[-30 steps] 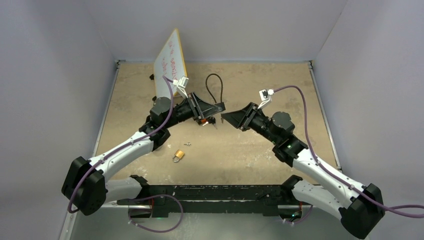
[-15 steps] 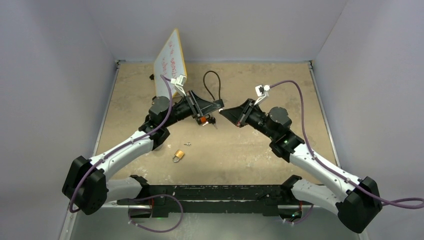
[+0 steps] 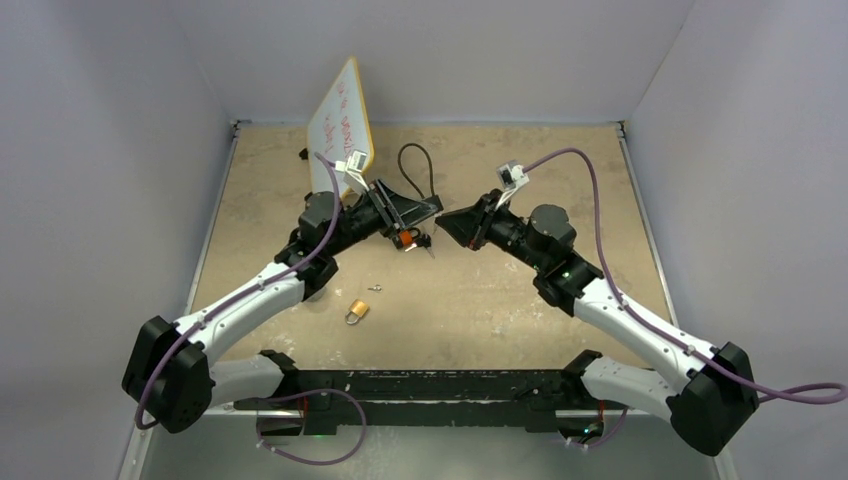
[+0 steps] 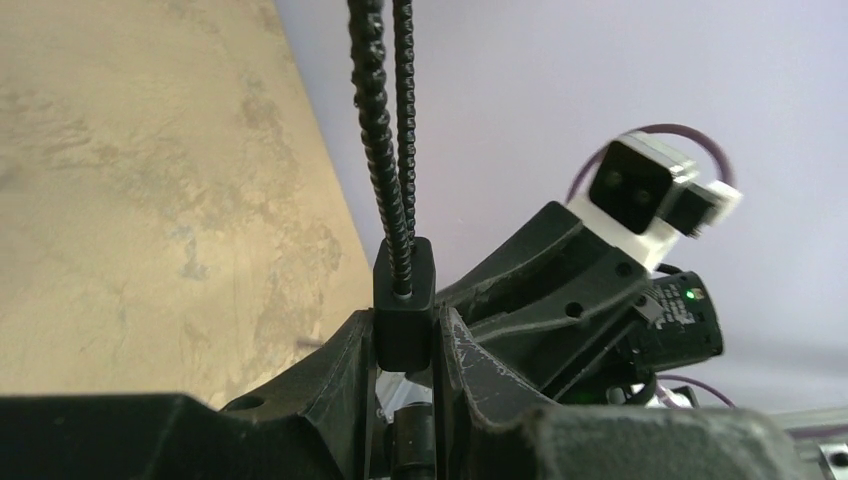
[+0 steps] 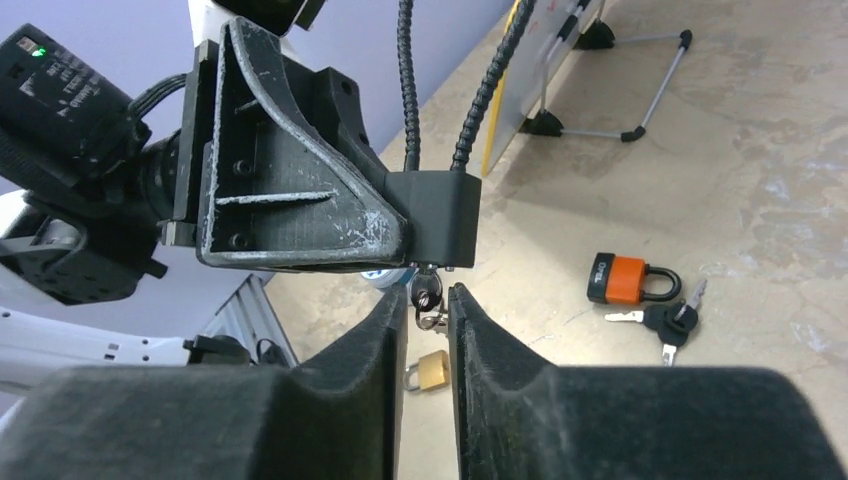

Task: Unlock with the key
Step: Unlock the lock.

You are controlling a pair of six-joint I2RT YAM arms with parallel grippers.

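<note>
From the top, the right gripper [image 3: 446, 220] has crept toward 10 o'clock since a second ago and now sits tip to tip with the left gripper [image 3: 432, 207] above the surface [image 3: 480, 300]. In the left wrist view, the left gripper is clamped on the black cable lock [image 4: 404, 320]. In the right wrist view, the right gripper's narrowly parted fingers [image 5: 380, 340] straddle the key [image 5: 426, 292] at the lock's 6 o'clock; whether they pinch it cannot be told.

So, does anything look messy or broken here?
Nothing looks broken or spilled. It's a bit messy though: an orange padlock and a brass padlock lie loose on the table, with keys lying beside the orange one.
</note>
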